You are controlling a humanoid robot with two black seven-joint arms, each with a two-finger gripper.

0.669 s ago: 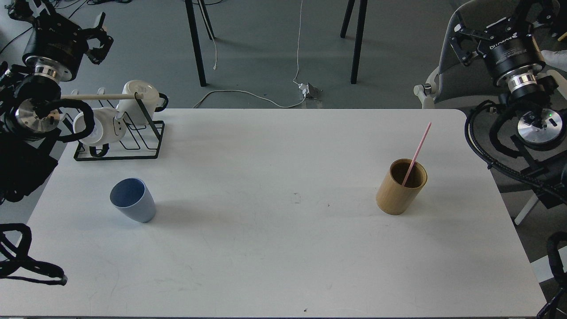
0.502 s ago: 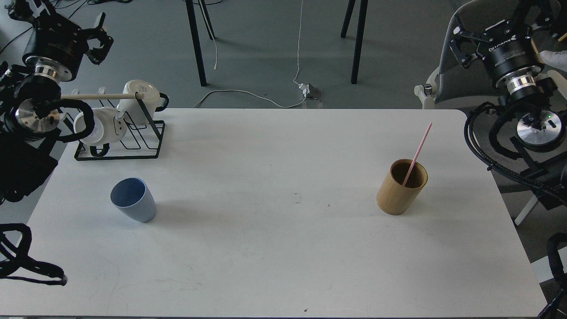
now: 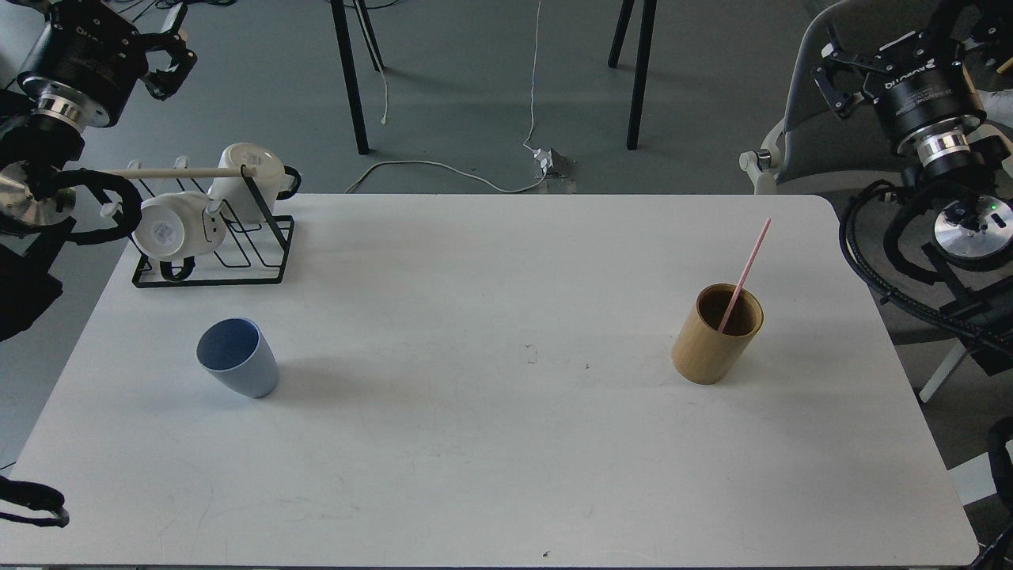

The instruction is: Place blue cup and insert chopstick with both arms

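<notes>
Left pincer [image 3: 162,47]: far left, off the tabletop, claws spread, empty.
Right pincer [image 3: 859,59]: far right, claws spread, empty.
Blue cup [image 3: 237,357]: upright, near-left tabletop [image 3: 506,459].
Chopstick [image 3: 745,275]: leaning in bamboo cylinder [image 3: 716,333], right.

light: bright, even, diffuse | shadows: soft, faint, right of blue cup [image 3: 237,357] | focus: sharp | glare: slight on table [image 3: 506,443]
</notes>
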